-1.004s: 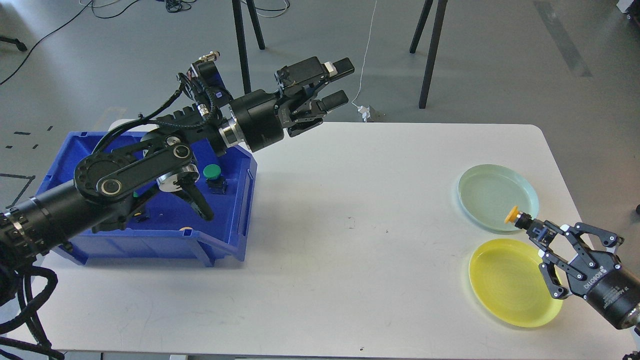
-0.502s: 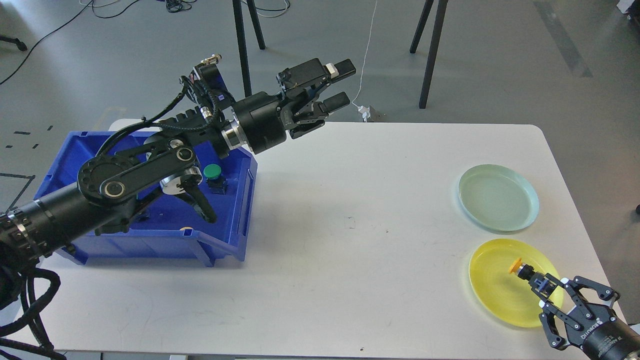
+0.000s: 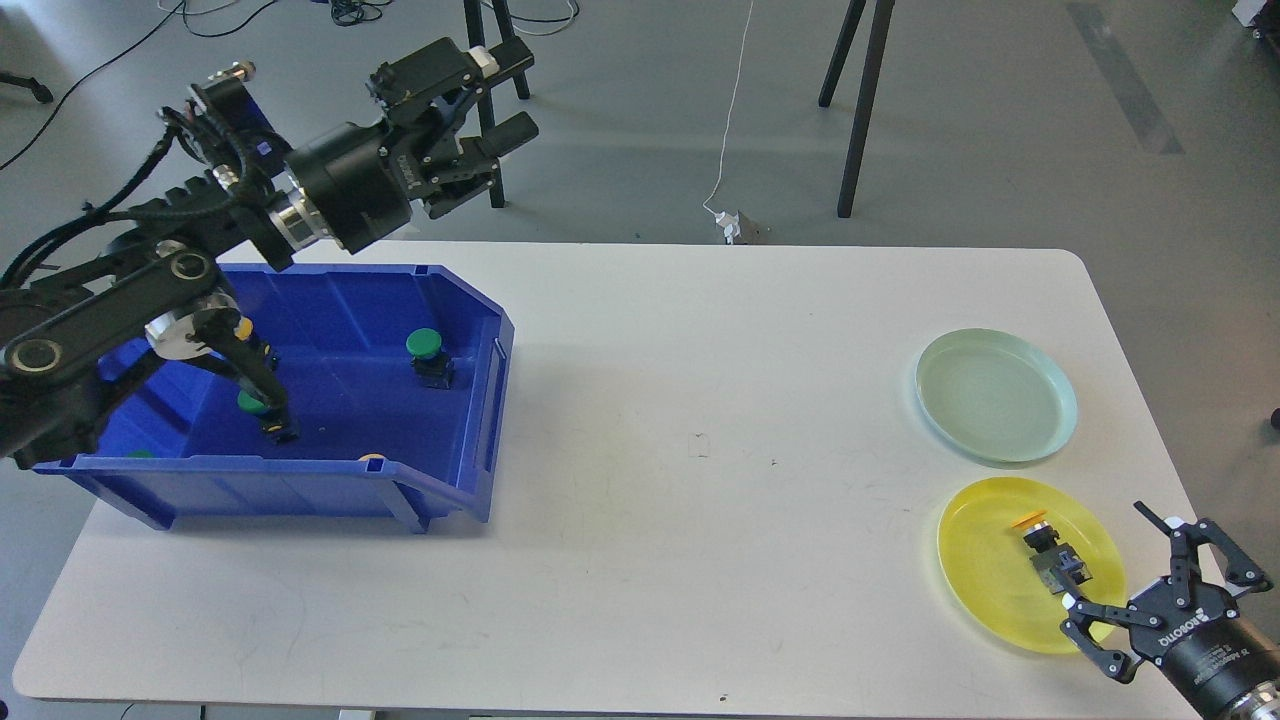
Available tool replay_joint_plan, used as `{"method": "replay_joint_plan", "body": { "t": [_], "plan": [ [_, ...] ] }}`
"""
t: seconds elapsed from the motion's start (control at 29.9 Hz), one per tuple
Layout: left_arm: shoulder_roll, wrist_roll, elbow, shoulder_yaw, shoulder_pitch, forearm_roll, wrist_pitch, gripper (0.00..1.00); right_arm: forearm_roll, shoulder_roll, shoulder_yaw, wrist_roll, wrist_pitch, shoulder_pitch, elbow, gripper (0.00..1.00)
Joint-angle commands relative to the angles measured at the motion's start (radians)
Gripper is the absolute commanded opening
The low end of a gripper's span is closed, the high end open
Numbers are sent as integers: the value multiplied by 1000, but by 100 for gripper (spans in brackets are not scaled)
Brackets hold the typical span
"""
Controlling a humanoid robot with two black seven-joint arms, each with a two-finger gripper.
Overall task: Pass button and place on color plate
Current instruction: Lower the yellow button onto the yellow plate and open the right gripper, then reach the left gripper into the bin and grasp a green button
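A yellow-capped button (image 3: pixel 1048 551) lies on its side on the yellow plate (image 3: pixel 985 590) at the near right of the white table. My right gripper (image 3: pixel 1128 568) is open and empty at the plate's near right edge, just to the right of the button. My left gripper (image 3: pixel 508 98) is open and empty, raised beyond the table's far edge above the blue bin (image 3: pixel 330 480). The bin holds a green-capped button (image 3: pixel 427 352) and another green one (image 3: pixel 254 404). A pale green plate (image 3: pixel 997 394) lies empty behind the yellow one.
An orange-capped piece (image 3: pixel 372 459) peeps over the bin's near wall. My left arm's links (image 3: pixel 110 310) hang over the bin's left part. Dark stand legs (image 3: pixel 858 100) rise from the floor beyond the table's far edge.
My right gripper opened and drew back toward the near right, leaving the yellow button lying on the yellow plate. My left arm swung left and back, uncovering the bin.
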Motion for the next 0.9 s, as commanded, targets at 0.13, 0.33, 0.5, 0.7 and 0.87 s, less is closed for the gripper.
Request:
{"method": "replay_joint_plan", "body": {
  "t": [0.13, 0.33, 0.5, 0.7, 0.87],
  "plan": [
    [327, 0, -171, 92, -15, 411, 6, 85, -12, -61, 74, -40, 1, 210, 2, 99],
    [335, 0, -64, 140, 6, 752, 12, 85, -4, -78, 151, -43, 1, 340, 56, 99],
    [252, 0, 146, 272, 6, 929, 12, 85, -12, -78, 183, -51, 1, 463, 54, 99],
    [138, 0, 345, 359, 11, 1023, -11, 85, -6, -67, 166, -69, 1, 512, 59, 99],
    [85, 0, 460, 398, 11, 1026, -12, 85, -4, -58, 166, -68, 1, 473, 70, 99]
  ]
}}
